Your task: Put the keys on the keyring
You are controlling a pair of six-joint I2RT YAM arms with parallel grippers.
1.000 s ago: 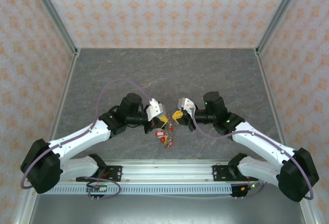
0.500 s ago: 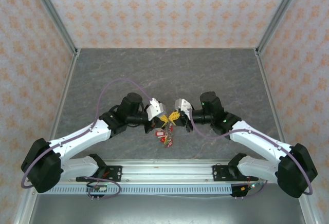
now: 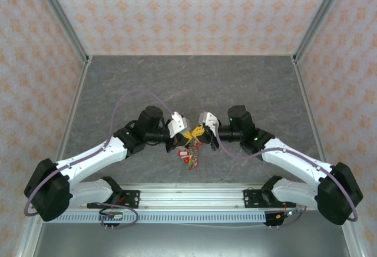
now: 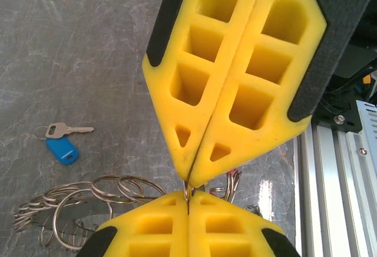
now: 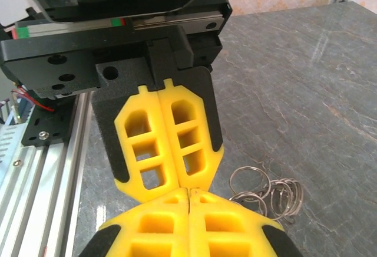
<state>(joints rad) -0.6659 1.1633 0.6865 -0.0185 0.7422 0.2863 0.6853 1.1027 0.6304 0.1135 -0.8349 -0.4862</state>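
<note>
Both closed tight: left gripper (image 3: pixel 188 134) and right gripper (image 3: pixel 199 132) meet tip to tip over the middle of the table (image 3: pixel 235 86). A sliver of wire (image 4: pixel 187 190) shows at the seam, and I can't tell which jaw pinches it. In left wrist view the keyring (image 4: pixel 88 201) lies as a tangle of thin rings at 7 o'clock, with a blue-tagged key (image 4: pixel 60 145) loose at 11 o'clock of it; in top view the red-tagged keys (image 3: pixel 189 154) bunch at 6 o'clock of the tips.

Bright, even overhead light with soft shadows. Pale glare streaks the grey marbled tabletop (image 5: pixel 318 50) at upper right. Wrist views look slightly soft at the bottom.
</note>
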